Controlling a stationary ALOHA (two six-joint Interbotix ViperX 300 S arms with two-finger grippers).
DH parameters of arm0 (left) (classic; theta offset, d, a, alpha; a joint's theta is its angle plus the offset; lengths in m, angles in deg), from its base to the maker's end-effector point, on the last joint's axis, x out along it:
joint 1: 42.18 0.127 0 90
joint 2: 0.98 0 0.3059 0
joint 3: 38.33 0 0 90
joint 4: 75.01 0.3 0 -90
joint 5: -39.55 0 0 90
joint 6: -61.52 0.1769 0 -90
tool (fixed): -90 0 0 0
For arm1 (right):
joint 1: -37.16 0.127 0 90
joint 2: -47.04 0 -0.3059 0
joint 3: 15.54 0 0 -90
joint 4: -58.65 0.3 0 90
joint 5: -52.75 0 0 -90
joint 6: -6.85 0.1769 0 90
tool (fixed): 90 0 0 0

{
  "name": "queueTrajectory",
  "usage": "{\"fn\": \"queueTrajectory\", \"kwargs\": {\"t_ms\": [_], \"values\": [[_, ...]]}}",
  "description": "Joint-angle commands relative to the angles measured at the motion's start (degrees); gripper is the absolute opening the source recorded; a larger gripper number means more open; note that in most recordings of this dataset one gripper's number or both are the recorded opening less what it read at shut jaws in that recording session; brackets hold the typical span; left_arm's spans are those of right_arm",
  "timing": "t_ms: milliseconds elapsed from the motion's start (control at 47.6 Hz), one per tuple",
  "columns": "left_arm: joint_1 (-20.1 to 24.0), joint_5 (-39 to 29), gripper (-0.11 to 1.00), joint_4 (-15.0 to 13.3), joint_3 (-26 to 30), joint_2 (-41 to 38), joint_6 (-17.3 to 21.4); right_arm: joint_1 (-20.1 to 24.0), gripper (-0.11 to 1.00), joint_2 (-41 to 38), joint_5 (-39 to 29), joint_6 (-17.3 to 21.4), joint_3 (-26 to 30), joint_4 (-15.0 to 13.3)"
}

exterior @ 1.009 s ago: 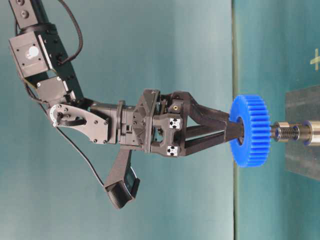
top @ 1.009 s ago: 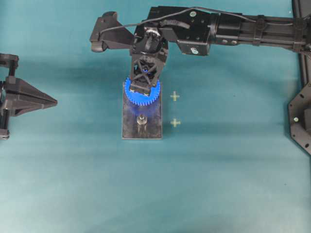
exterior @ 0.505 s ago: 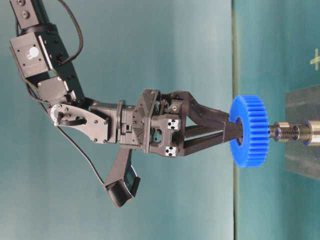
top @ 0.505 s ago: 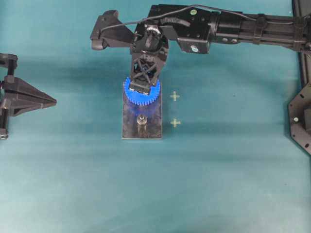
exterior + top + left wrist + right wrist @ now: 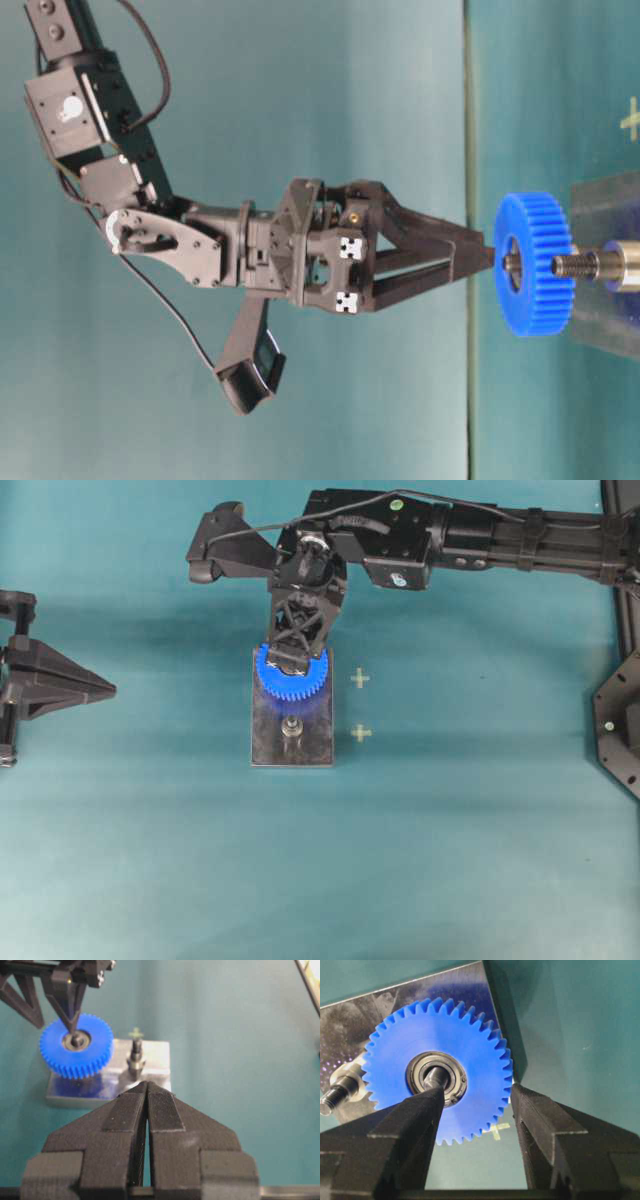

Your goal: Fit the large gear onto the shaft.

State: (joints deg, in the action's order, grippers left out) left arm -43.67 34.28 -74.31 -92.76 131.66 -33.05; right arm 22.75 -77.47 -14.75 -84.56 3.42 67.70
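Note:
The large gear [image 5: 316, 683] lies flat over the far end of the dark grey plate [image 5: 265, 745], with the shaft's tip [image 5: 436, 1076] showing in its metal hub. It also shows in the table-level view [image 5: 535, 300] and the left wrist view [image 5: 97, 1050]. My right gripper [image 5: 291, 664] is open just above it. One fingertip [image 5: 427, 1105] is over the hub, the other [image 5: 530, 1110] is outside the teeth. My left gripper [image 5: 112, 690] is shut and empty at the far left, pointing at the plate [image 5: 155, 1055].
The plate's second pin [image 5: 291, 726] stands bare on the near half, and shows in the left wrist view [image 5: 136, 1055]. Two pale cross marks [image 5: 360, 679] [image 5: 361, 733] lie right of the plate. The right arm spans the top, and a dark frame [image 5: 620, 720] is at the right edge.
The right gripper's jaws have opened and let go of the large gear, which has dropped down the shaft towards the plate. The left arm has not moved.

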Motion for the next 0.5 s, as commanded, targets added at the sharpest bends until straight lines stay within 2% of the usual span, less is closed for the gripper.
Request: {"fn": "queueTrajectory", "kwargs": {"t_ms": [0,483], "values": [[0.0,0.26,0.0,0.18,0.62,-0.18,-0.09,0.18,0.6,1.41,-0.18,0.35,1.41,0.18],[0.0,0.26,0.0,0.18,0.7,-0.09,-0.18,2.11,0.6,2.99,-1.76,-0.18,-0.44,0.26]]}}
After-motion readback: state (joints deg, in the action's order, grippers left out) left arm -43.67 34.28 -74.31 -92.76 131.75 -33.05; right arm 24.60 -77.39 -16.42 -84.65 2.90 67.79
